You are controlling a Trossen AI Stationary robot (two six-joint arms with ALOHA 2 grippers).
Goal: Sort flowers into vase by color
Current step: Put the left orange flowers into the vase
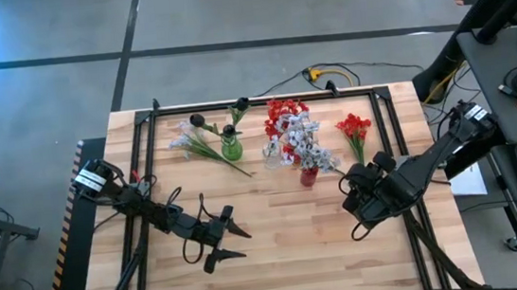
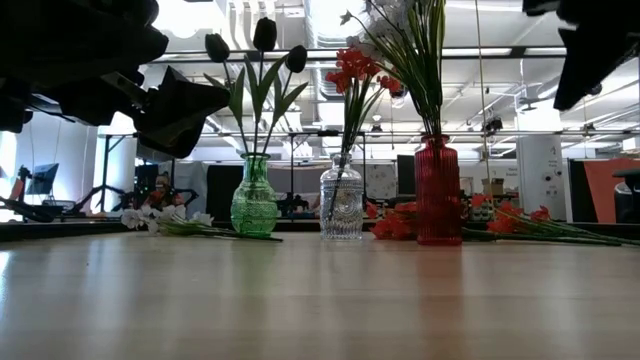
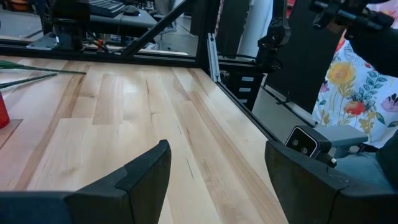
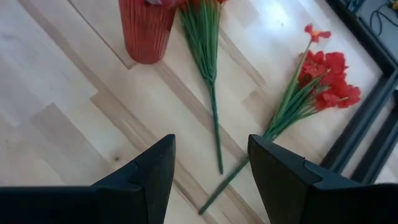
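A green vase point(image 1: 231, 149) holds dark buds point(image 2: 264, 36). A clear vase point(image 2: 341, 205) holds red blossoms point(image 2: 352, 68). A red vase point(image 2: 438, 192) holds pale blossoms point(image 1: 310, 144). A pale blue-white spray point(image 1: 187, 140) lies flat on the table left of the green vase. Two red sprays lie flat right of the red vase, one beside the vase point(image 4: 211, 93) and one farther right point(image 4: 320, 74), which also shows in the high view point(image 1: 354, 128). My right gripper point(image 4: 211, 140) is open above the table, near their stem ends. My left gripper point(image 3: 214, 152) is open and empty at the table's near left point(image 1: 233, 243).
A black frame rail point(image 1: 264, 99) runs along the table's far edge and down both sides. A person in a flowered garment point(image 3: 357, 81) shows beyond the table's near edge. Bare wood point(image 1: 287, 247) lies between the two grippers toward the near edge.
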